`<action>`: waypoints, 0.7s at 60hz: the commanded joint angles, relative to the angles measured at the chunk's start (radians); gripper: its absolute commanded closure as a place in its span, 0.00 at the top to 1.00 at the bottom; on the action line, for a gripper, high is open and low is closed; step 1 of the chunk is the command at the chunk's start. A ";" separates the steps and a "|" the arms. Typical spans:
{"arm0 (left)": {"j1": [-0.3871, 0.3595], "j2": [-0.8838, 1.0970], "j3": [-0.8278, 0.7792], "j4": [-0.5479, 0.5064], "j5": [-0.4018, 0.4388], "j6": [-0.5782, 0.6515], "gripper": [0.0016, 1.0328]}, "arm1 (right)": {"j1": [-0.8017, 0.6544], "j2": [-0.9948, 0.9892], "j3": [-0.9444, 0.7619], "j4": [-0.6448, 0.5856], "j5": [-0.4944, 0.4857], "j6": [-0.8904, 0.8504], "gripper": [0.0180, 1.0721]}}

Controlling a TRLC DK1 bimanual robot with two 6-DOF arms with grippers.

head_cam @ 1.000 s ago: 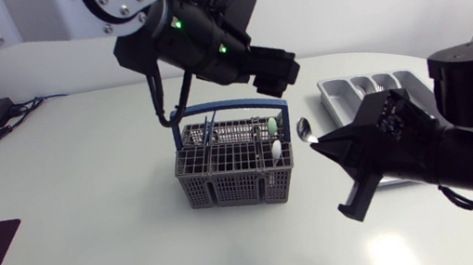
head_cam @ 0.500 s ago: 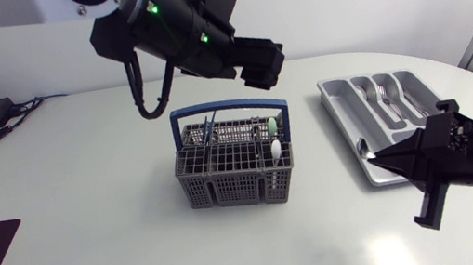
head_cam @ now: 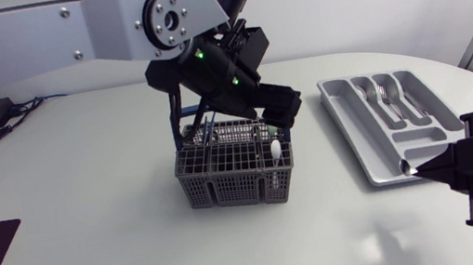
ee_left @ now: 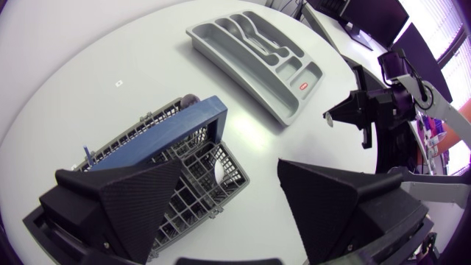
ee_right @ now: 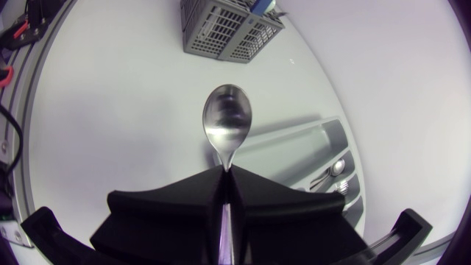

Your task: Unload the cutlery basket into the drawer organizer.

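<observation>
The right gripper has its fingers pinched together on the handle of a spoon. The bowl sticks straight out ahead, a hold that should let the spoon be laid flat. In the head view this gripper sits at the lower right, with the bowl just at the near end of the organizer. It appears to be lining up with a slot, though I cannot tell which. Cutlery already lies in the far slots.

The left gripper has its fingers spread wide with nothing between them. One finger hangs over the basket, beside its blue handle. In the head view, near the centre, this gripper hovers right above the basket's right end. A white-handled piece stands there, probably the next pick, and the open fingers look ready to drop around it.
</observation>
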 commanded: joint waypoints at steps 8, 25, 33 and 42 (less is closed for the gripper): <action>-0.005 0.044 -0.016 -0.008 0.021 -0.025 0.88 | -0.095 0.222 0.156 -0.020 0.000 -0.254 0.05; -0.005 0.050 -0.011 -0.008 0.021 -0.028 0.88 | -0.111 0.400 0.245 0.068 0.087 -0.340 0.05; -0.005 0.051 -0.009 -0.008 0.023 -0.028 0.88 | -0.114 0.466 0.299 0.109 0.130 -0.347 0.05; -0.005 0.057 -0.005 -0.008 0.029 -0.029 0.88 | -0.114 0.538 0.354 0.146 0.179 -0.349 0.06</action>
